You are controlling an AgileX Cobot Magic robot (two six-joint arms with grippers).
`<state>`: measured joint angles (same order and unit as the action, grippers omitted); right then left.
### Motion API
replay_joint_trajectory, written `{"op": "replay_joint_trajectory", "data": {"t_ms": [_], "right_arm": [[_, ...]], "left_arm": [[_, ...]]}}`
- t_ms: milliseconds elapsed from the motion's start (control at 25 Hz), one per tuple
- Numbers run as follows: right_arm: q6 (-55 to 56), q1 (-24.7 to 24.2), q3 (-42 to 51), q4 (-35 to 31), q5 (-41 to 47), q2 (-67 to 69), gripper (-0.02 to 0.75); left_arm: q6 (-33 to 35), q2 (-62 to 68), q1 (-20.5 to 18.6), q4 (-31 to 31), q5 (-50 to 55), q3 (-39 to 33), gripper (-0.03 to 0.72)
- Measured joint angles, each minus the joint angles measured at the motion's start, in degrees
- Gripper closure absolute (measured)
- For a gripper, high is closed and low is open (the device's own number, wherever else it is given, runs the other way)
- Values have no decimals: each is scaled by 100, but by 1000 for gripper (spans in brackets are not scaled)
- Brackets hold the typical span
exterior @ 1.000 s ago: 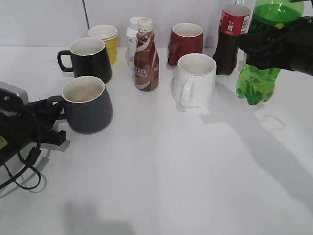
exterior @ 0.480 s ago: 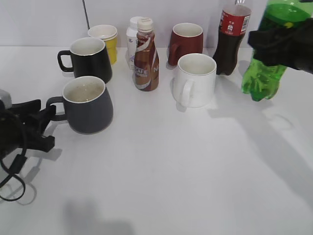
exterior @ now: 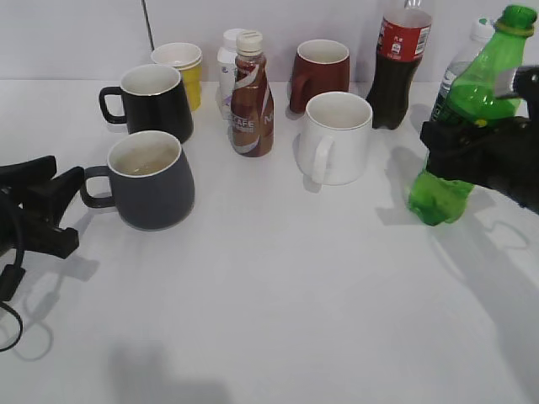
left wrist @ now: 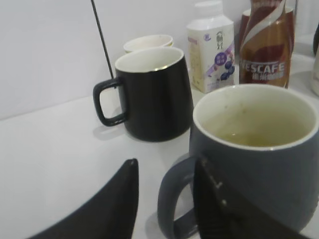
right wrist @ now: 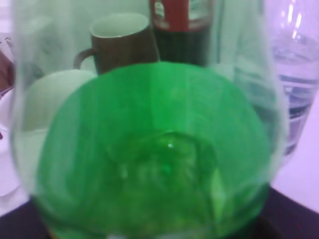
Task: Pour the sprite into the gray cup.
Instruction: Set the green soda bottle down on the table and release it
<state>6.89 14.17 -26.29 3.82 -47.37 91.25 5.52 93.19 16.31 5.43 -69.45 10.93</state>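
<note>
Your right gripper [exterior: 472, 151] is clamped around the middle of the sprite [exterior: 467, 109], and its dark body covers the label, so you cannot read any of it. The bottle leans with its neck toward 1 o'clock, at the right edge of the exterior view; you cannot tell whether its base touches the surface [exterior: 295, 295]. In the right wrist view the green bottle [right wrist: 149, 149] fills nearly the whole picture and blurs everything behind it; only the brown mug [right wrist: 119, 37], part of the white mug [right wrist: 42, 97], the red-labelled cola bottle [right wrist: 182, 15] and a clear bottle show through or above it, and the fingers themselves are out of sight.

The gray cup [exterior: 150, 179] stands at 9 o'clock from the white mug [exterior: 335, 136], its handle turned toward your left gripper [exterior: 63, 206]. That gripper is spread apart; in the left wrist view one dark finger [left wrist: 212, 199] lies across the handle of the cup [left wrist: 259, 159] and the other [left wrist: 107, 206] stands clear to its left. Whether the near finger touches the handle is hard to make out. Behind the sprite a clear bottle [exterior: 461, 63] is mostly hidden.
</note>
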Motion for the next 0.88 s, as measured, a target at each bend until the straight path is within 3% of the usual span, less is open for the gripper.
{"op": "replay_joint_trajectory", "data": {"t_ms": [160,360,640,760,880], "right_arm": [[0,0,33,174,-313,187,314],[-4,0,44,352,-425,187,108],[-312,0,29,429,-402,-114,78],[-332,0,-177,448,74,-647,78],[-325,0,-650,453,1252,-1346,78]], "left_arm": [[0,-15,0,44,-4,0,395],[-2,-27,0,88,-4,0,395],[-2,-547,0,62,301,0,395],[-2,-1066,0,-58,812,9,395],[-2,-1941,0,-386,2122,227,395]]}}
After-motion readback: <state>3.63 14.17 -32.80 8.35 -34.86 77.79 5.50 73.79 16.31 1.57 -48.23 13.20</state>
